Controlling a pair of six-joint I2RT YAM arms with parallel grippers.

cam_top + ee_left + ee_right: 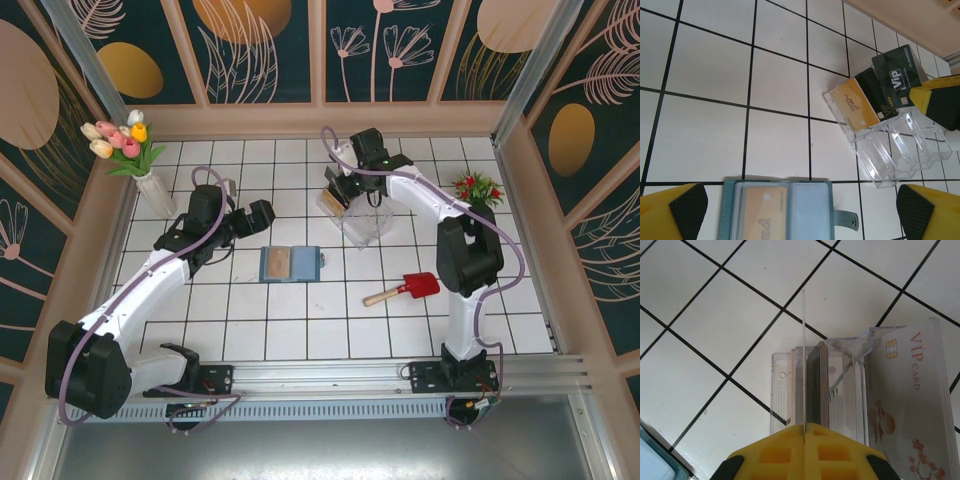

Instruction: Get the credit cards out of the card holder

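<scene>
**Dark grey card pinched at the clear box, tan card seen in the holder**

The card holder (pixel 290 264) was seen lying open and flat on the tiled table (pixel 300 330), near its middle and between the two arms. In the left wrist view a tan card (pixel 764 206) was found tucked in its left pocket. The right pocket looked pale, and its contents could not be made out. The holder's small tab (pixel 847 220) was turned towards the clear box (pixel 890 155), which stood just beyond it.

The left gripper (pixel 800 207) was held above the holder with its jaws spread wide and nothing between them.

The right gripper (pixel 804 432) was shown fully closed on the dark grey card (pixel 899 75). The card was gripped by one edge and stood upright at the far end of the clear box. Whether it touched the box could not be told.

In the box's slots a gold card (pixel 856 104) and a black card (pixel 874 94) were leaned side by side. A pale card (pixel 910 390) with a chip was noted at one end of the box in the right wrist view. A red-bladed toy shovel (pixel 405 289) was laid well apart, to the right of the holder.
</scene>
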